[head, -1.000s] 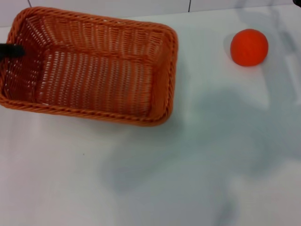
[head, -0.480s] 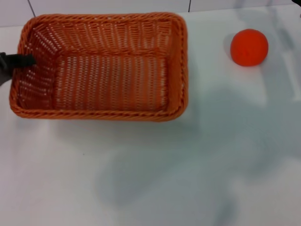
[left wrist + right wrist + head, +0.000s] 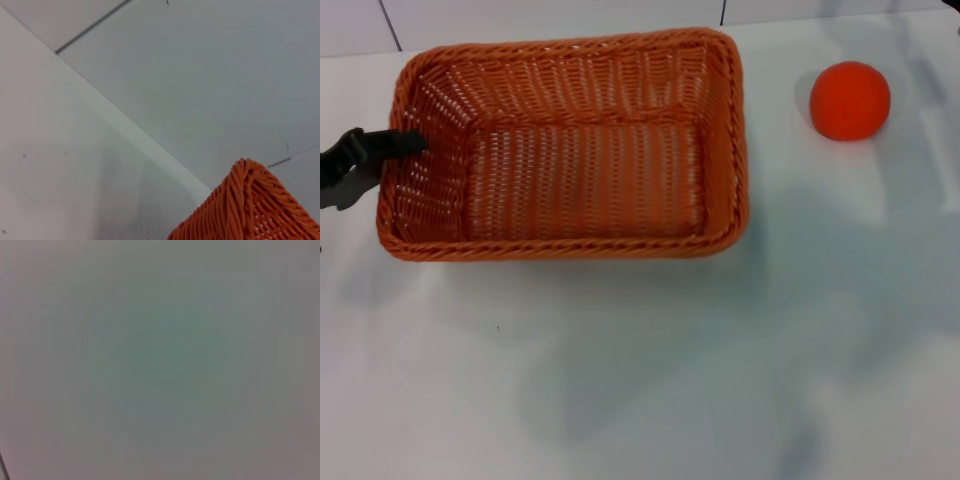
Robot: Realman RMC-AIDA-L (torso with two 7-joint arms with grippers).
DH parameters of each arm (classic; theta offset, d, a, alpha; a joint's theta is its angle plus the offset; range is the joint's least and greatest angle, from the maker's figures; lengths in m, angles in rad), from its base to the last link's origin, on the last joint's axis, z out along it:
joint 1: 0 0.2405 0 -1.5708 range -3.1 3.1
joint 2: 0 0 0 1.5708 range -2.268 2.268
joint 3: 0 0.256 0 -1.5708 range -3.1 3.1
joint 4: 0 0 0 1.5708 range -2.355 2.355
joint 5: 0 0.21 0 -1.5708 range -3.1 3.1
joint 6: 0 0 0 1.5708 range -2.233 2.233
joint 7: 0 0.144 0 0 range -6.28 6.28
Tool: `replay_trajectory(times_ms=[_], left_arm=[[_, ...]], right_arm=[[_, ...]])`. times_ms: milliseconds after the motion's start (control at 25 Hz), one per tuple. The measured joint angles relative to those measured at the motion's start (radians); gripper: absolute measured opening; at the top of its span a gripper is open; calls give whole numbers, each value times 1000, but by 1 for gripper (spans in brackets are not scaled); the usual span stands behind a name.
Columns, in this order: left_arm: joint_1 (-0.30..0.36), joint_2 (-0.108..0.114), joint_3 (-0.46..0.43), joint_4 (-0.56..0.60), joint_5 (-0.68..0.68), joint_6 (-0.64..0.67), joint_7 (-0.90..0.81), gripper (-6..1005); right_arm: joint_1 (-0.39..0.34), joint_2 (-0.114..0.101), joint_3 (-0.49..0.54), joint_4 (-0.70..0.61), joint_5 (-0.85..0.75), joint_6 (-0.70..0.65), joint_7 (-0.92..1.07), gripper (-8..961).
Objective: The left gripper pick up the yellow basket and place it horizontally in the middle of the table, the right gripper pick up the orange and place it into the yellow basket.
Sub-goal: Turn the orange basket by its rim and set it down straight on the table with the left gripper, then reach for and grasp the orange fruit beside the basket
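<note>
The basket (image 3: 570, 75), orange-brown wicker with a braided rim, lies lengthwise across the far left-centre of the white table (image 3: 640, 380) and is empty. My left gripper (image 3: 384, 160) is at the basket's left end. One black finger (image 3: 402, 143) reaches over the rim inside the basket, the rest is outside, and it is shut on the left wall. A corner of the basket (image 3: 250, 210) shows in the left wrist view. The orange (image 3: 850, 100) sits on the table to the right of the basket, apart from it. My right gripper is out of view.
The table's far edge meets a pale wall with dark seams (image 3: 722, 12) just behind the basket. Soft arm shadows fall on the table's right and front parts. The right wrist view shows only a plain grey surface.
The basket has moved to the right with my left gripper and turned from skewed to square with the table edge. The orange has not moved.
</note>
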Motion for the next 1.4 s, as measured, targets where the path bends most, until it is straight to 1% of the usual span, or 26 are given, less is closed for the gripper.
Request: replay_trajectory(times_ms=[320, 440, 600, 720, 800, 840, 960, 1080, 1120, 1160, 1200, 1280, 1320, 1400], left_arm=[[-5, 3, 29, -25, -19, 27, -10, 222], [9, 4, 24, -26, -27, 33, -16, 381], [20, 9, 22, -23, -29, 63, -19, 501], [32, 15, 19, -18, -29, 121, -30, 591], [34, 16, 18, -17, -30, 132, -33, 651], [38, 18, 16, -8, -32, 177, -43, 681], [45, 22, 16, 1, -35, 183, -42, 717], [61, 32, 14, -1, -44, 140, -12, 752], [66, 37, 5, -7, -51, 123, 15, 752], [66, 37, 5, -7, -51, 123, 15, 752], [70, 42, -23, -18, -66, 107, 75, 752], [70, 42, -95, -41, -99, 98, 212, 752], [69, 39, -133, -60, -126, 98, 291, 752], [67, 33, -186, -97, -177, 99, 422, 753]], right_arm=[[1, 0, 2, 1, 0, 5, 0, 946], [2, 0, 2, 1, 0, 6, 0, 946], [5, -1, 1, 1, 0, 7, 0, 946], [6, -1, 1, 1, 0, 8, 0, 945], [6, -2, 0, 0, 0, 8, 0, 945], [7, -2, -2, 0, 0, 8, 0, 945], [8, -3, -6, -4, -5, 8, -1, 945], [9, -4, -15, -14, -13, 17, -2, 945], [9, -4, -23, -21, -14, 22, -1, 945], [7, -5, -38, -31, -14, 33, 4, 945], [3, -7, -60, -46, -15, 49, 16, 945], [-10, -15, -132, -95, -37, 109, 75, 945], [-15, -21, -165, -119, -58, 142, 116, 945], [-32, -45, -246, -190, -146, 220, 251, 946]])
